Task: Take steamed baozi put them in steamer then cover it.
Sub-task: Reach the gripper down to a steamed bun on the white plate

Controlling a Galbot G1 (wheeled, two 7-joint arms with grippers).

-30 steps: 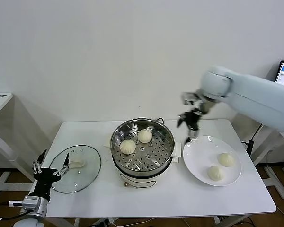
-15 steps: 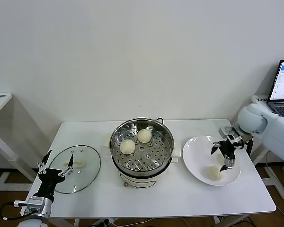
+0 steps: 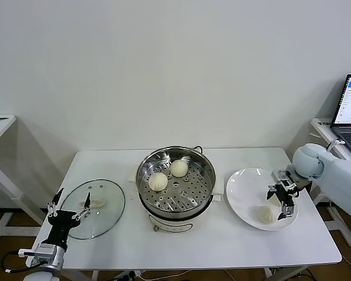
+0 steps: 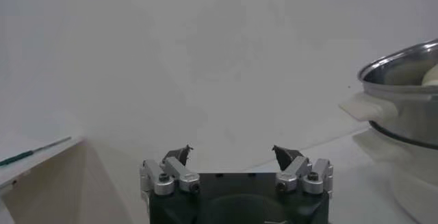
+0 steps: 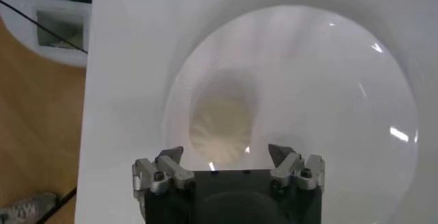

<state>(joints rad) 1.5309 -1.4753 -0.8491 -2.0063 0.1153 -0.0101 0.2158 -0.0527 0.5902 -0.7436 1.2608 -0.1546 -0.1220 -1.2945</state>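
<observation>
Half done: L-to-R, the left gripper point(image 3: 67, 209) waits off the table's front-left corner, fingers spread and empty, just beside the glass lid point(image 3: 95, 208), which lies flat on the table point(image 3: 181, 246) left of the steamer point(image 3: 175, 182). Two steamed baozi point(image 3: 158, 181) sit on the steamer's perforated tray. Right of the steamer, the white plate point(image 3: 245, 190) holds two more; one point(image 3: 265, 214) shows by the plate's near rim, the other point(image 5: 220, 125) is partly hidden behind the arm. The right gripper point(image 3: 282, 197) hangs over the plate w/ fingers spread wide, holding nothing, a bun directly beneath. Left to do, by the look: lift both plate buns across, then set the lid on.
</observation>
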